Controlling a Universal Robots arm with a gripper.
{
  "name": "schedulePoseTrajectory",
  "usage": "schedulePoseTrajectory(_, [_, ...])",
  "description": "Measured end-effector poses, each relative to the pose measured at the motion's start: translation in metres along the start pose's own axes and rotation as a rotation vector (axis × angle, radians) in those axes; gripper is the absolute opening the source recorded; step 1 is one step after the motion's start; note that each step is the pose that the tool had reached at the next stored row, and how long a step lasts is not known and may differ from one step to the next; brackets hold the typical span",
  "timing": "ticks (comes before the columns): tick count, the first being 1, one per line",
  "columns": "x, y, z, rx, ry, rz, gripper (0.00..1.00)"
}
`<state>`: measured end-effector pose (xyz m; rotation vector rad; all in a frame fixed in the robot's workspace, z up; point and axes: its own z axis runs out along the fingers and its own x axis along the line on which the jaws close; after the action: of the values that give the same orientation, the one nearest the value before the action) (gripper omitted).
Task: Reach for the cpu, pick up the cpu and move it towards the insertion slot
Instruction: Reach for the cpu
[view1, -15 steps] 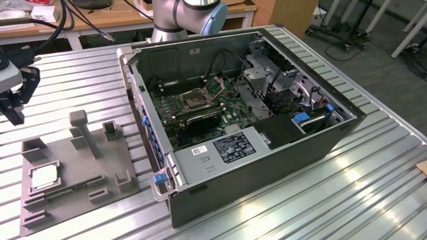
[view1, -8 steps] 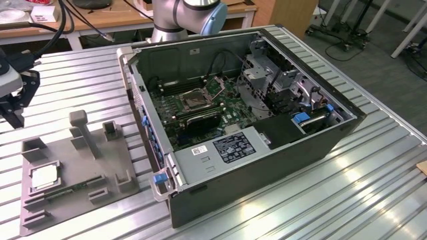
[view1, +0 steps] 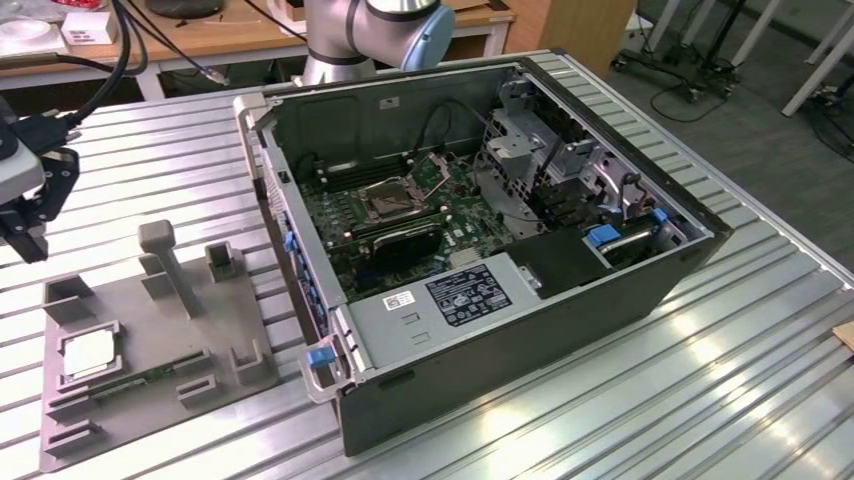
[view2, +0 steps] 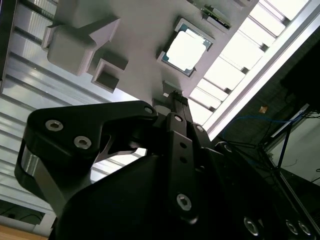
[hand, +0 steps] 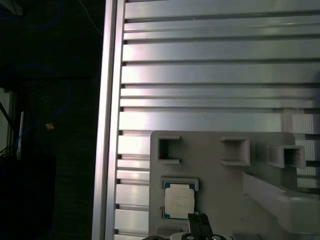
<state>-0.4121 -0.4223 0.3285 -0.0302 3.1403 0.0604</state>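
Hanging over the ribbed metal table (view1: 694, 400) at the exterior view's left edge, the gripper (view1: 24, 240) points down, above the far end of a grey plastic holder (view1: 174, 345). It touches nothing. Its jaws look pressed together with nothing between them: in the first wrist view the gripper (hand: 198, 221) ends in one narrow dark tip with only a thin seam down its middle, and in the second wrist view the gripper (view2: 174, 98) shows black links closing to a single point.

The cpu (view1: 87, 352) lies flat in a square recess of the holder, pale top up, on the side of the holder away from the computer case (view1: 534, 335). In both wrist views the cpu (view2: 186, 48) (hand: 178, 200) sits just past the fingertip, apart from it. A narrow green circuit strip (view1: 134, 380) lies in the holder near the chip.

The case lies open on the table, just beside the holder on the exterior view's right. Inside it, on the board, is the insertion slot (view1: 387, 197), a square metal frame with a dark centre, well apart from the chip and the gripper. The arm (view1: 367, 30) rises behind the case.
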Motion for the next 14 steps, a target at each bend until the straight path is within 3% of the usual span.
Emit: schedulePoseTrajectory(14, [0.0026,-0.0019,0.0039,0.0001,0.0002,0.000,0.11])
